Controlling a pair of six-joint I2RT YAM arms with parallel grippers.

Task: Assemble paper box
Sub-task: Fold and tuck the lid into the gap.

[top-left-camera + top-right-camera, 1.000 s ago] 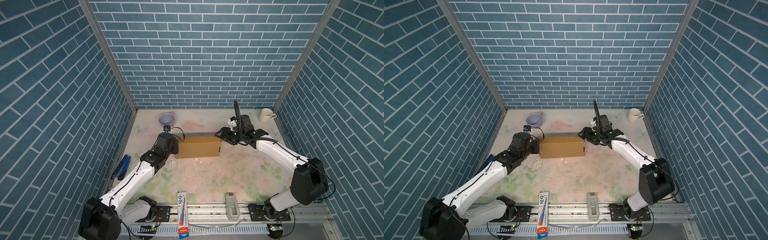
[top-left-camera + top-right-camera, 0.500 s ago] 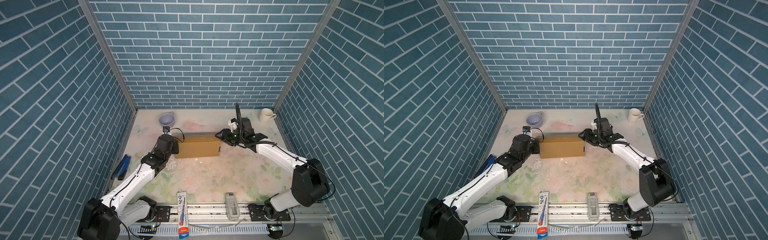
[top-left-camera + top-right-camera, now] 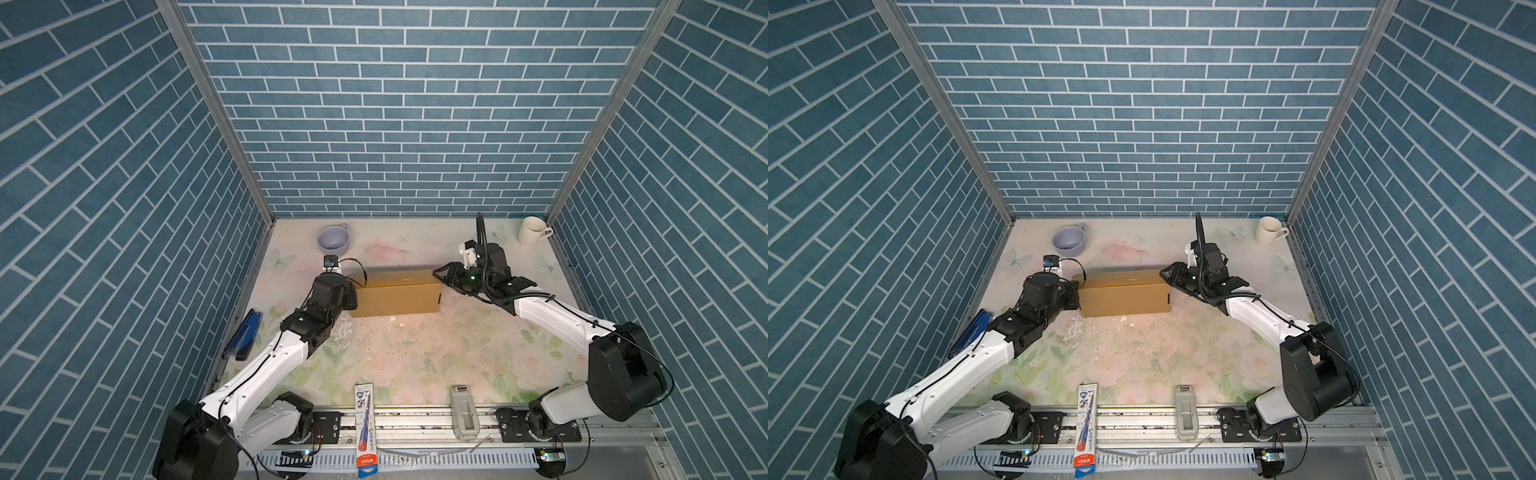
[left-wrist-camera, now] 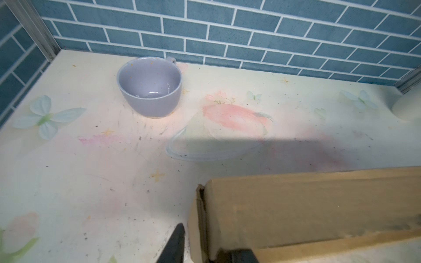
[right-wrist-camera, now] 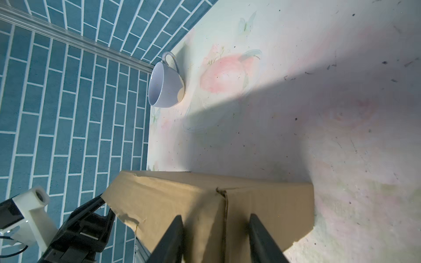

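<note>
The paper box (image 3: 397, 293) (image 3: 1123, 297) is a closed brown cardboard box lying on the middle of the table. My left gripper (image 3: 352, 293) (image 3: 1076, 291) is at its left end. In the left wrist view the left gripper (image 4: 210, 239) is open, with the box's end corner (image 4: 198, 227) between its fingers and a strip of table showing beside one finger (image 4: 176, 243). My right gripper (image 3: 438, 276) (image 3: 1165, 274) is at the box's right end. In the right wrist view the right gripper (image 5: 216, 215) stands open astride a corner edge of the box (image 5: 224, 205).
A lilac cup (image 3: 333, 241) stands behind the box at the back left, and a white mug (image 3: 532, 230) in the back right corner. A blue object (image 3: 245, 336) lies along the left wall. A marker pack (image 3: 365, 419) and a grey device (image 3: 463, 411) lie at the front edge.
The left gripper's jaws have parted at the box's left end. The right gripper's jaws have narrowed around the right end, and its wrist has shifted slightly. The box has stayed in place.
</note>
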